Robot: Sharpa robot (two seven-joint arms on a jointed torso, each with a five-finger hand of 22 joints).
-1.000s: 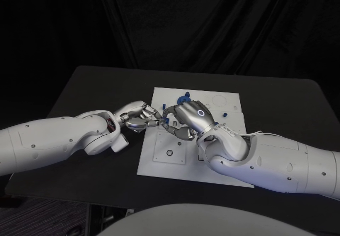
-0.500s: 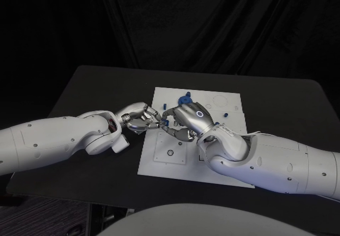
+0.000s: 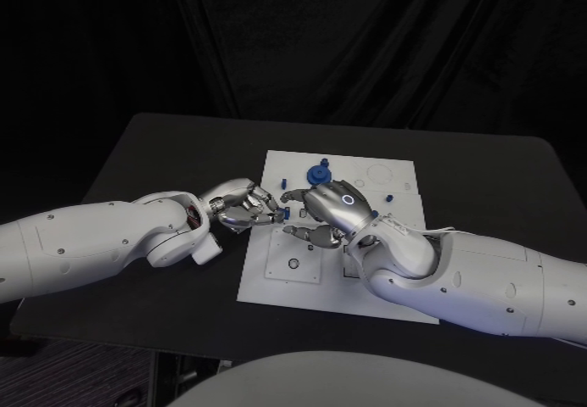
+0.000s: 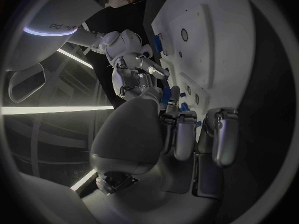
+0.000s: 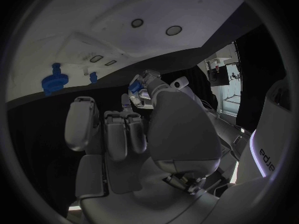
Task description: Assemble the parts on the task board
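Observation:
The white task board point(image 3: 321, 273) lies mid-table. My left hand point(image 3: 243, 206) hovers at the board's left edge and pinches a small blue part point(image 5: 135, 86) in its fingertips; the same part point(image 4: 167, 93) shows between its fingers in the left wrist view. My right hand point(image 3: 332, 209) hangs over the board's middle, just right of the left hand. Its fingers point(image 5: 116, 129) lie side by side with the thumb apart, and nothing sits between them. A blue gear-like part point(image 3: 321, 172) stands at the board's far side, and a small blue peg point(image 3: 282, 181) stands to its left.
Another small blue piece point(image 3: 389, 198) sits on the board to the right of my right hand. Round holes point(image 3: 293, 264) mark the board's near half. Bare black table point(image 3: 171, 153) surrounds the board on every side.
My right hand has drawn back a little from the left hand and sunk toward the board, opening a small gap between them. The left hand has stayed in place with the blue part.

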